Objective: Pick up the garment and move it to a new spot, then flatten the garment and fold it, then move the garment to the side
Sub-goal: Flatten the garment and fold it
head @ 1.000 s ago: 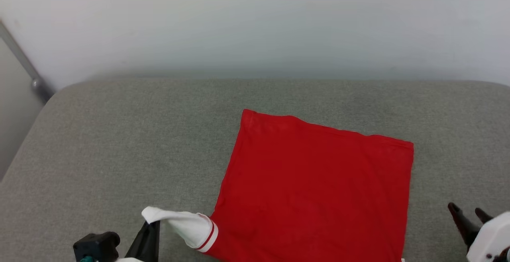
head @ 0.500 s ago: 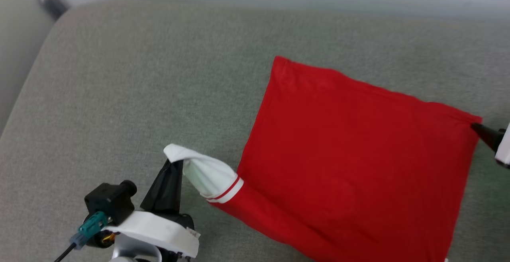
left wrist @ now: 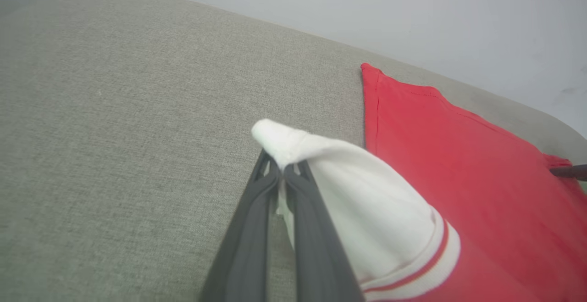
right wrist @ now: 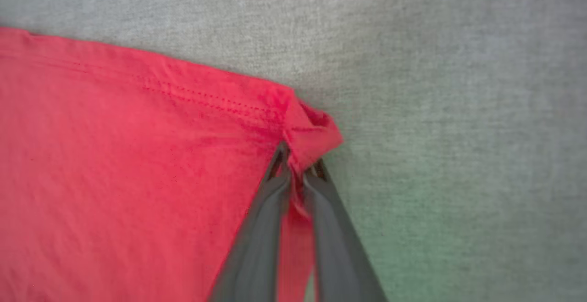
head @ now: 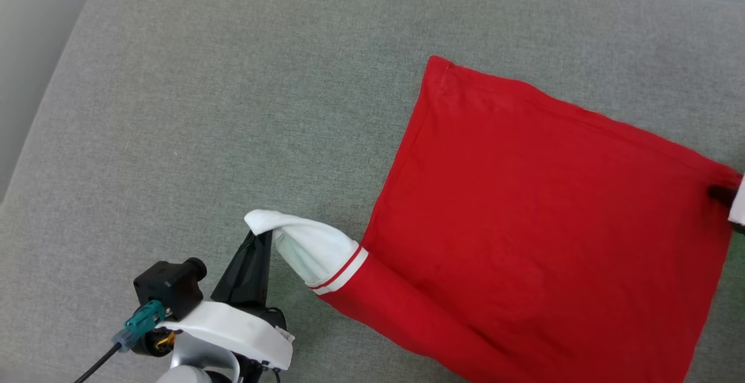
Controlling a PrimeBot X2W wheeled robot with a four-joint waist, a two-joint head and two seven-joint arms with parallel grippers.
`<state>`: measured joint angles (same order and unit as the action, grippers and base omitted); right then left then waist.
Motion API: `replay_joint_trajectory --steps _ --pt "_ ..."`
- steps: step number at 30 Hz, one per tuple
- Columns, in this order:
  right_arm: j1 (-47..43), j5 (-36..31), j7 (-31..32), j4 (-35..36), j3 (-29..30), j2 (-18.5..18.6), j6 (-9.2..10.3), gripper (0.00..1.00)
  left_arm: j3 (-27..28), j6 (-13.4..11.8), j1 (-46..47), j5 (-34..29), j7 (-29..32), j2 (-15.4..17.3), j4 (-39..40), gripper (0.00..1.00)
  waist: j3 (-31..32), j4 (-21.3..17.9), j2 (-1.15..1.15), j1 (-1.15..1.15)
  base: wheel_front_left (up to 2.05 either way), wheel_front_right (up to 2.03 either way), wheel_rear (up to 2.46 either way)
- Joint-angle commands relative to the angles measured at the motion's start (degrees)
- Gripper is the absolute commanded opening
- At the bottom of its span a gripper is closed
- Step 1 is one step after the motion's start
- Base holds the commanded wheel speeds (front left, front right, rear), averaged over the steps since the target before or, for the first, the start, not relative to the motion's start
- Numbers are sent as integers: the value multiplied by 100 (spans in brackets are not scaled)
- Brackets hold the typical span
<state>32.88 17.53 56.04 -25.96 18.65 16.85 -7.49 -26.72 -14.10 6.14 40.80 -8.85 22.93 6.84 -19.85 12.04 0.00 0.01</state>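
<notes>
The garment (head: 541,214) lies spread on the grey cushion, its plain red side up, with one white sleeve (head: 308,249) and its striped trim lifted at the near left. My left gripper (head: 256,234) is shut on that sleeve's tip; the left wrist view shows the fingers (left wrist: 280,173) pinching the white cloth (left wrist: 348,187). At the garment's far right corner my right gripper (head: 722,194) grips the red hem. In the right wrist view its two fingers (right wrist: 298,162) pinch a bunched fold of the red fabric (right wrist: 137,155). Letters and number are hidden.
The grey cushion (head: 204,109) stretches wide to the left of the garment, and its rounded left edge drops away. A pale wall (left wrist: 412,13) rises behind it. My white left wrist and its cable (head: 221,330) sit at the lower left.
The head camera has tilted down. My right gripper has come from the near right to the garment's far right corner and closed on it. The left gripper still holds the sleeve.
</notes>
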Motion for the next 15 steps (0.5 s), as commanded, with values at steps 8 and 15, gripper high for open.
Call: replay_joint_trajectory --steps 8,15 --pt "-471 98 -85 543 -574 434 1 0 63 -53 -341 132 0 113 -345 0 784 -308 0 -1 0 0 0" --pt "-1796 285 262 1606 -447 784 2 0 167 -162 -832 337 125 280 -471 0 1396 -872 0 -1 0 0 0"
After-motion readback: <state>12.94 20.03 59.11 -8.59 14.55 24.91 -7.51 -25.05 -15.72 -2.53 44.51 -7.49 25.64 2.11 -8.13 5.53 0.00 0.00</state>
